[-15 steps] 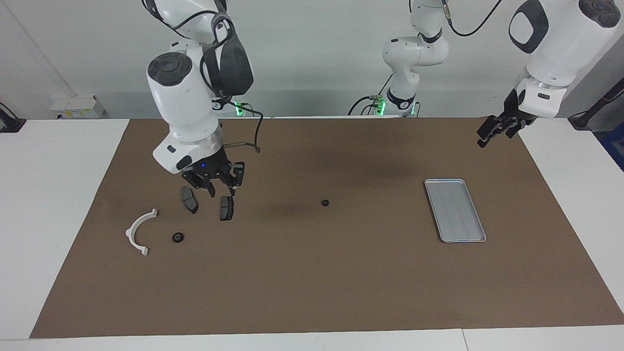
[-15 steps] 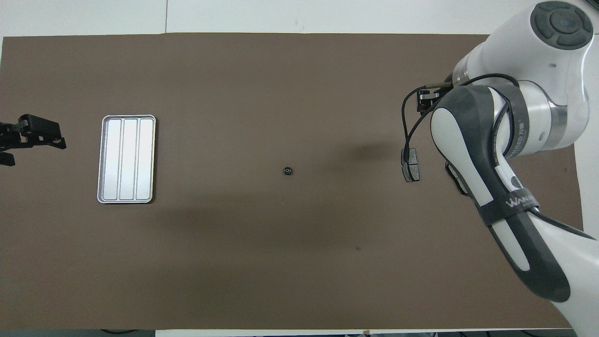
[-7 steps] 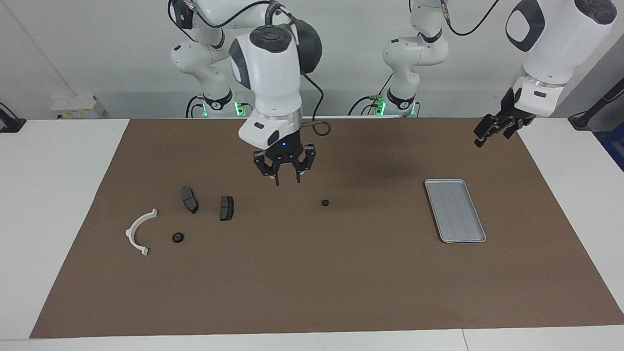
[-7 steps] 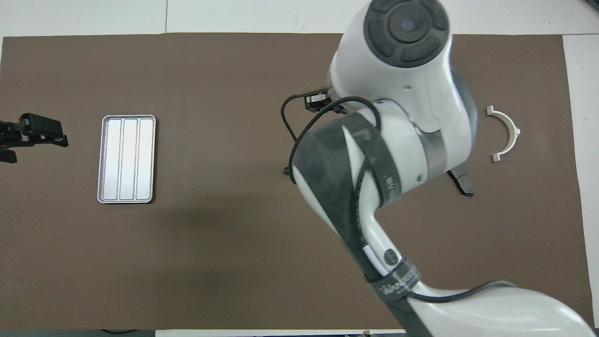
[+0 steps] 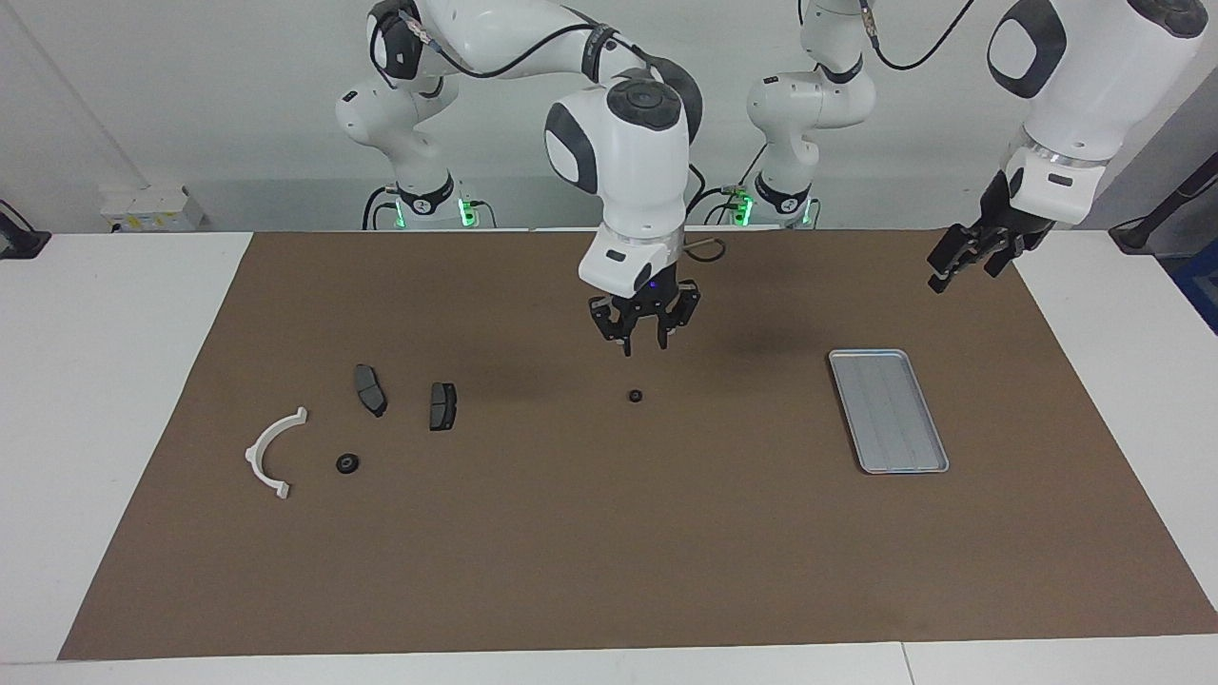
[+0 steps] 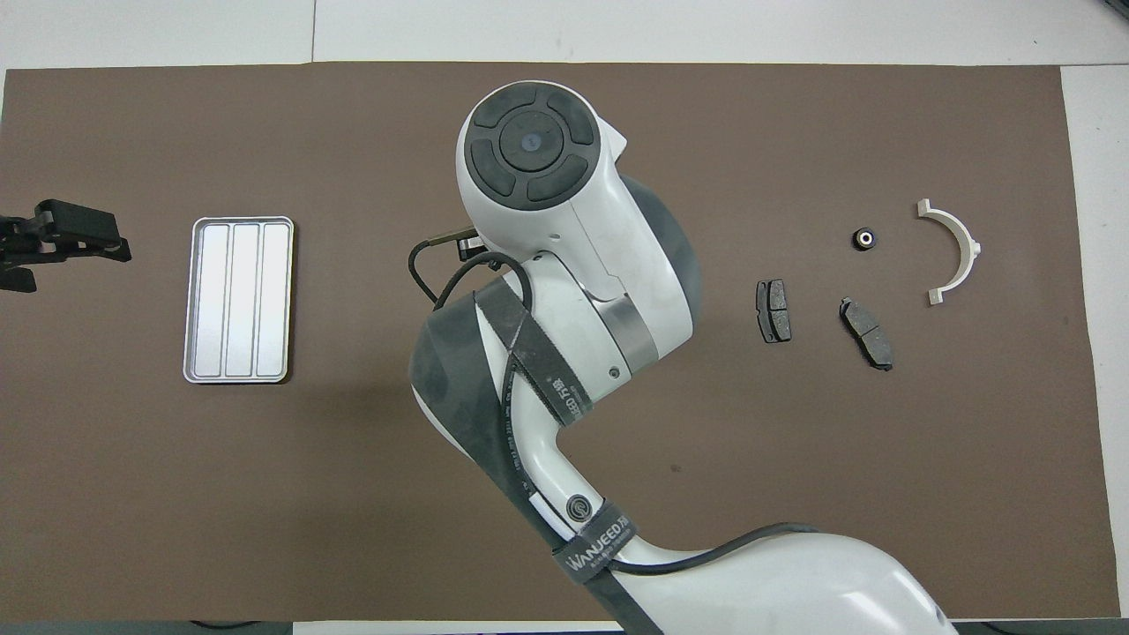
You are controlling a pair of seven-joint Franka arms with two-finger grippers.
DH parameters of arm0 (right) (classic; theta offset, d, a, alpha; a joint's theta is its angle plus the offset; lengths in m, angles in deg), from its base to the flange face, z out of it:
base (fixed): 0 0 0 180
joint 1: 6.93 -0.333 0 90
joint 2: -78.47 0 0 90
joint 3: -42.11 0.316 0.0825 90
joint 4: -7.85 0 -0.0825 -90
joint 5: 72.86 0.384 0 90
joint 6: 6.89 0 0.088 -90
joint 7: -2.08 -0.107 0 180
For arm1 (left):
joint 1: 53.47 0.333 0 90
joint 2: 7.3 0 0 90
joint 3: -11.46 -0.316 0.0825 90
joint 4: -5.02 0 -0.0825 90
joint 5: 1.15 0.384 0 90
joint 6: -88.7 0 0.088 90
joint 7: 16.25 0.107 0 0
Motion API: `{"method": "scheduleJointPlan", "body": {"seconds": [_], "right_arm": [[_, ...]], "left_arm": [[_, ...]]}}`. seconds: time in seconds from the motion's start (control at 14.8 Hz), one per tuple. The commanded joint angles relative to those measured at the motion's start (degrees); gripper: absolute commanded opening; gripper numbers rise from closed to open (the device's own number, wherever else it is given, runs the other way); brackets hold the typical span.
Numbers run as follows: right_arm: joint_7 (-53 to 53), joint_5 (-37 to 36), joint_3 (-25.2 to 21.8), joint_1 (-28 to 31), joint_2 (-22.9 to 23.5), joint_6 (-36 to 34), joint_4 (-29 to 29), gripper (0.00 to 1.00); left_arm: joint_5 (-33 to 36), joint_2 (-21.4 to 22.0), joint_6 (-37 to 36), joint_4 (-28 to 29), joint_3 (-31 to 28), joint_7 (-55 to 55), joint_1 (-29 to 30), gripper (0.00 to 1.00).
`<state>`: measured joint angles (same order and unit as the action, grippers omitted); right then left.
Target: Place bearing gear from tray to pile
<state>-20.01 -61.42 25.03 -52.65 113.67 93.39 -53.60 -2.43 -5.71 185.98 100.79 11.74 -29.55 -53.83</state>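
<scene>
The silver ridged tray (image 5: 888,411) (image 6: 239,300) lies empty toward the left arm's end of the mat. A small black bearing gear (image 5: 635,396) sits alone on the mat at mid-table; in the overhead view the right arm hides it. My right gripper (image 5: 643,347) hangs just above that gear without touching it, fingertips apart and nothing between them. The pile at the right arm's end holds a white half-ring bracket (image 5: 273,452) (image 6: 953,251), two dark brake pads (image 5: 370,389) (image 5: 442,405) and another black gear (image 5: 347,463) (image 6: 863,238). My left gripper (image 5: 954,267) waits open and empty, raised near the tray.
A brown mat (image 5: 609,552) covers most of the white table (image 5: 114,400). The right arm's bulky forearm (image 6: 564,265) spans the mid-table in the overhead view.
The right arm has swung from over the brake pads to mid-table, with its gripper now above the lone gear. The left gripper has barely moved. No object has shifted.
</scene>
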Motion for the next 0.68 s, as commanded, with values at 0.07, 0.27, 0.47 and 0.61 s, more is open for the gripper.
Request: {"method": "scheduleJointPlan", "body": {"seconds": [0.07,0.27,0.47,0.61], "right_arm": [[-0.41,2.27,-0.05,1.16,1.01,1.84,-2.08,0.51],[0.55,5.34,0.12,1.68,1.10,4.39,-6.74,0.51],[1.00,5.70,0.83,1.69,1.01,6.41,-10.87,0.51],[0.73,5.79,2.05,1.69,1.01,9.48,-13.95,0.50]], "left_arm": [[-1.01,0.69,0.20,1.18,0.87,0.82,0.80,1.00],[-1.01,0.69,0.11,1.27,0.87,0.73,0.54,1.00],[-1.01,0.69,0.10,1.27,0.78,0.73,0.54,1.00],[-0.92,0.69,0.45,1.36,0.61,0.82,0.45,1.00]]}}
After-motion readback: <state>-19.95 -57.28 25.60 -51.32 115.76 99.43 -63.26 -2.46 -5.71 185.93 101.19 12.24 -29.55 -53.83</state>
